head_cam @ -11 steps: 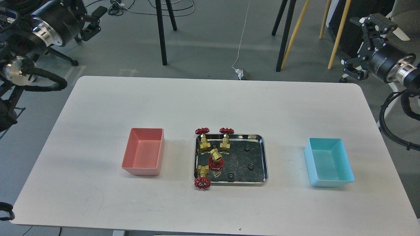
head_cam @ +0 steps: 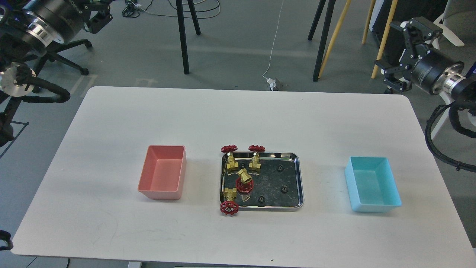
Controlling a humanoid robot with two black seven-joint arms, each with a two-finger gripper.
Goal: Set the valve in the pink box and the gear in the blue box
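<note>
Four brass valves (head_cam: 241, 179) and small black gears (head_cam: 283, 189) lay in the steel tray (head_cam: 297, 175) mid-desk (head_cam: 260, 119), between the empty pink box (head_cam: 163, 172) and blue box (head_cam: 373, 184). Right end effector (head_cam: 399, 56) hung off the desk's far corner, left end effector (head_cam: 97, 16) likewise; the right one was open, the left one's opening couldn't be told

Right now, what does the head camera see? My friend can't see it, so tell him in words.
A shiny steel tray sits mid-table holding four brass valves with red handwheels and some tiny black gears. An empty pink box stands to its left and an empty blue box to its right. Both black arms are raised off the table's far corners.
</note>
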